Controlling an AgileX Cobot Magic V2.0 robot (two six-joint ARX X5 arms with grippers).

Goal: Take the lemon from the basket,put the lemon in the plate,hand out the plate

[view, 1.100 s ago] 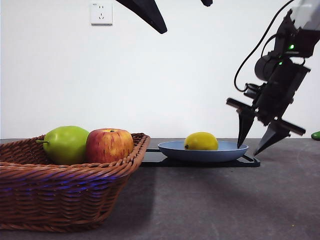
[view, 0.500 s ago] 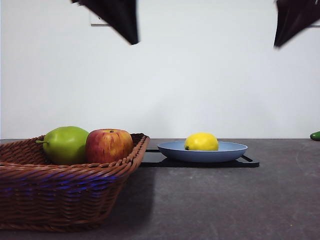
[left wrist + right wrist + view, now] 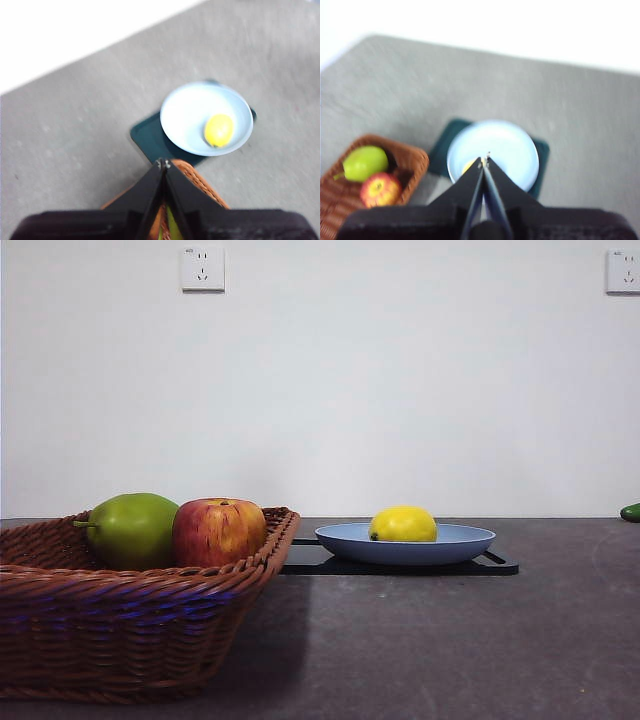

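The yellow lemon (image 3: 403, 524) lies in the light blue plate (image 3: 460, 542), which rests on a flat black tray (image 3: 500, 565). The brown wicker basket (image 3: 120, 630) stands at the near left. Neither arm shows in the front view. In the left wrist view my left gripper (image 3: 162, 162) is shut on nothing, high above the basket's rim (image 3: 200, 182), with the plate (image 3: 187, 112) and lemon (image 3: 219, 130) beyond. My right gripper (image 3: 484, 160) is also shut and empty, high over the plate (image 3: 515, 150). Its jaws hide most of the lemon (image 3: 468, 165).
A green pear (image 3: 132, 529) and a red-yellow apple (image 3: 218, 531) sit in the basket. A small green object (image 3: 631, 511) lies at the far right edge of the dark table. Two wall sockets are on the white wall behind.
The arm that stood open beside the plate one second ago has lifted out of the front view. The other arm's dark tip has also left the top edge. The fruit and plate have not moved.
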